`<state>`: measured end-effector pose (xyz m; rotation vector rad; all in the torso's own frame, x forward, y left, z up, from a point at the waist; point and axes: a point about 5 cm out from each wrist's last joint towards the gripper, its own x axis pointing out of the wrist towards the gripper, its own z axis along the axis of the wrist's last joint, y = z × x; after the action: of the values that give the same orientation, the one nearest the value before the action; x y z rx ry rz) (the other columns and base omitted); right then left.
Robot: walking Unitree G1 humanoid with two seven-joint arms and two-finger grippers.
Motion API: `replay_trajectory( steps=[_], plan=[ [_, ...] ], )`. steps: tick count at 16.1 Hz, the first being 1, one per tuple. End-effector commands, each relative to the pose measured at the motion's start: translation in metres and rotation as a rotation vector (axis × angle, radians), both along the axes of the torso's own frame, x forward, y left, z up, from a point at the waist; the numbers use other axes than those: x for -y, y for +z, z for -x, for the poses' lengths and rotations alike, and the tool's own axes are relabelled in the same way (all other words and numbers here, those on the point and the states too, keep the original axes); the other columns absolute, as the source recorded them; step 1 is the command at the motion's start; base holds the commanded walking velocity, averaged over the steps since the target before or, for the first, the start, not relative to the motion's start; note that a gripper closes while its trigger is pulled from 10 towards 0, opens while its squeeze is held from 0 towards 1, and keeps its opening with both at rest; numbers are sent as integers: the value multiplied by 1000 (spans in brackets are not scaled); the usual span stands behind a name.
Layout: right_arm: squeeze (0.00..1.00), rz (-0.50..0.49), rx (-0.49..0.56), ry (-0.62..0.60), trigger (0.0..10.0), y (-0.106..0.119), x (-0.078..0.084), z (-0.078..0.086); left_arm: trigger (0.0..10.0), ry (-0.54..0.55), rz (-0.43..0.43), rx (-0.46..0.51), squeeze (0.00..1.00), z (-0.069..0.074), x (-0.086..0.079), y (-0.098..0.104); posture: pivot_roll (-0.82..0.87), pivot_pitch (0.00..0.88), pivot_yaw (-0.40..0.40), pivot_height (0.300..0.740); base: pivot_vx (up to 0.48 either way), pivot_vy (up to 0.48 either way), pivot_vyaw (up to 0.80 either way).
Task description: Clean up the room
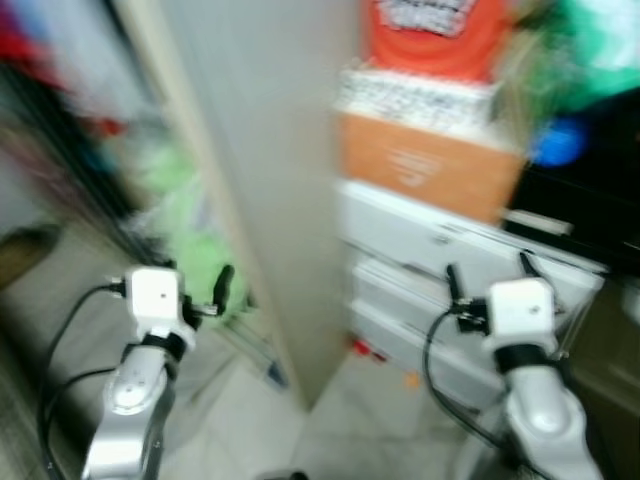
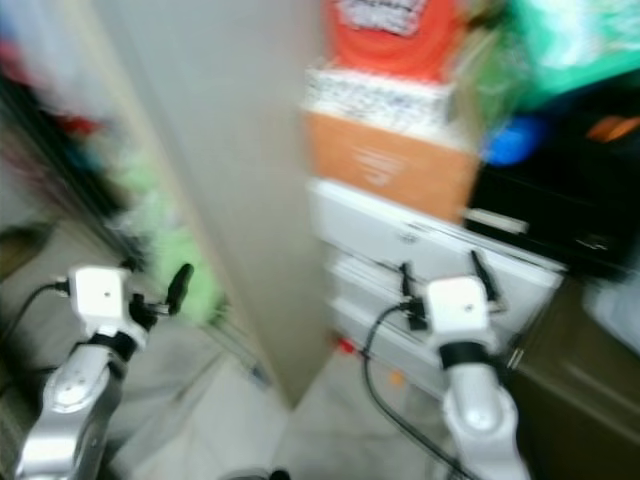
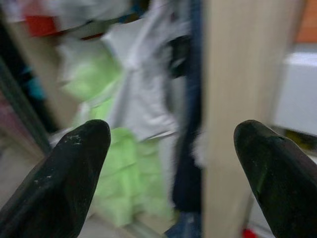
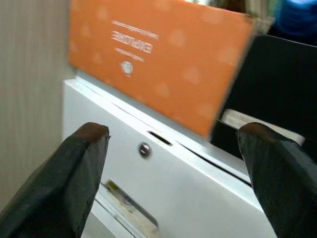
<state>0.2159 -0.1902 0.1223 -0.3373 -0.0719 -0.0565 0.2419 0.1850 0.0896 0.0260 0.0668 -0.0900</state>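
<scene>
Two spread fingers [image 4: 84, 173] frame the white drawer front below the orange box's [image 4: 163, 64] upside-down lettering.

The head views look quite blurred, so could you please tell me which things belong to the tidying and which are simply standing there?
Likely for tidying:
green cloth
small red thing on floor

Just standing there:
orange box
white drawer unit
beige panel

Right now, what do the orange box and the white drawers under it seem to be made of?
Orange box: probably cardboard, matte, with flat printed faces and crisp edges. White drawers: likely plastic, smooth and slightly glossy, with moulded slots and a small round stud. Blur leaves both uncertain.
</scene>
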Motion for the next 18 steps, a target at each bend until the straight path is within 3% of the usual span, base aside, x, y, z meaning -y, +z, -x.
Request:
replay_trajectory(
  steps=[1, 6, 9, 13, 15, 17, 18],
  plan=[
    [0, -27, 8, 12, 10000, 1, -3, -2, 10000, 24, -38, 9, 0, -3, -4, 4, -143, 0, 97, 740, 0, 0, 800],
    [0, -22, 21, -4, 10000, 3, 5, -5, 10000, 50, -106, 64, 0, -8, -8, 12, -130, 0, 97, 740, 0, 0, 800],
    [0, -38, -14, 17, 10000, -2, 2, 4, 10000, 113, -197, 51, 0, 1, -21, 4, -132, 0, 85, 740, 0, 0, 800],
    [0, -49, -36, 39, 10000, -6, 0, 9, 10000, 135, -177, 31, 0, 7, -20, -1, -132, 0, 80, 740, 0, 0, 800],
    [0, -108, -94, 126, 10000, -8, -5, 15, 10000, 81, -140, -8, 0, 13, -20, -6, -133, 0, 80, 740, 0, 0, 800],
    [0, -221, -257, 310, 10000, -14, -21, 22, 10000, 48, -83, -47, 0, 17, -20, -9, -144, 0, 85, 740, 0, 0, 400],
    [0, -240, -282, 350, 10000, -14, -24, 24, 10000, 46, -74, -51, 0, 17, -20, -9, -146, 0, 86, 740, 0, 0, 0]
  ],
)
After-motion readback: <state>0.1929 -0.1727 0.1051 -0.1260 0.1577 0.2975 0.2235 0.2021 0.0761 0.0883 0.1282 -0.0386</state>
